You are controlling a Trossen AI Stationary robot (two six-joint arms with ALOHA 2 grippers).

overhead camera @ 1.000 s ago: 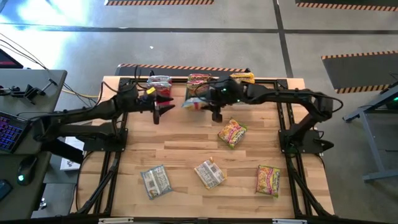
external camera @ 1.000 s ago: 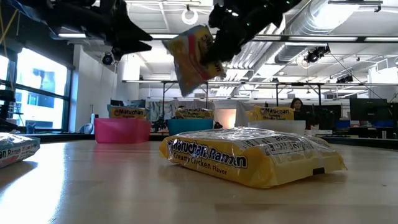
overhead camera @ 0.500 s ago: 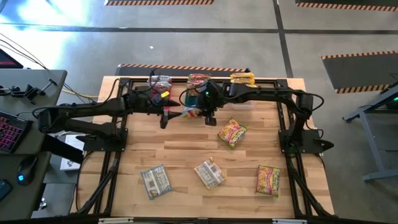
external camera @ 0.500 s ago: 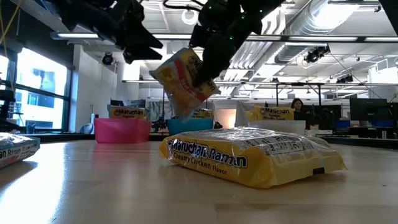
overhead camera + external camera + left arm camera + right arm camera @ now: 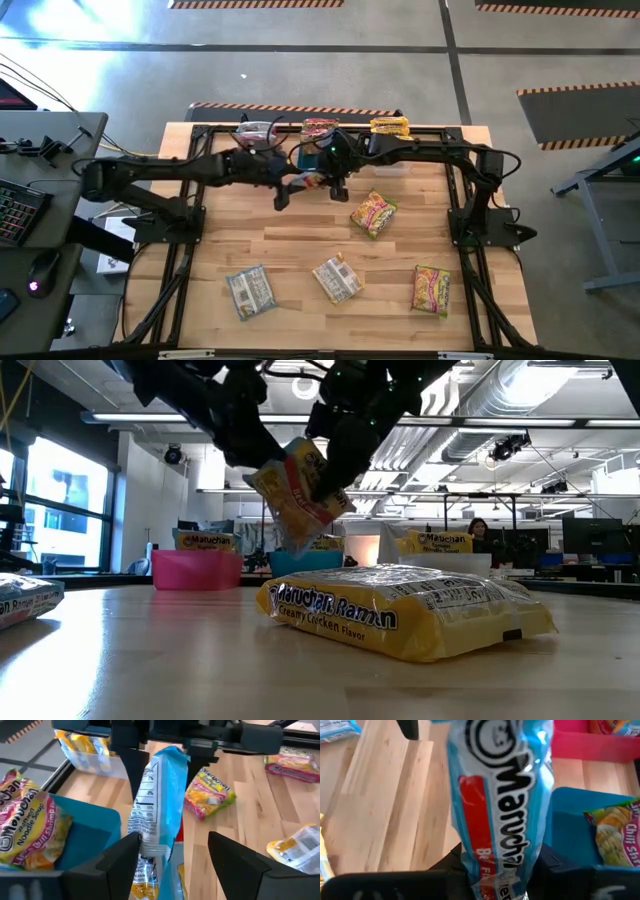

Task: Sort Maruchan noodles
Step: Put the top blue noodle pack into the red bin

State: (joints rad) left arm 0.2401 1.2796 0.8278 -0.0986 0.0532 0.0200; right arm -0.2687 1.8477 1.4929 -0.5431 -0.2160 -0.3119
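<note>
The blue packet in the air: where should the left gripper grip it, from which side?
The blue packet hangs edge-on from the right gripper. Probably take its free lower end, the left gripper coming from opposite, open fingers closing on the flat faces.

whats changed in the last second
The right tool carried its noodle packet leftward and lower, then held it there. The left tool travelled right toward it, and its open fingers now flank the hanging packet without gripping. The four packets on the table and the bins stayed put.
</note>
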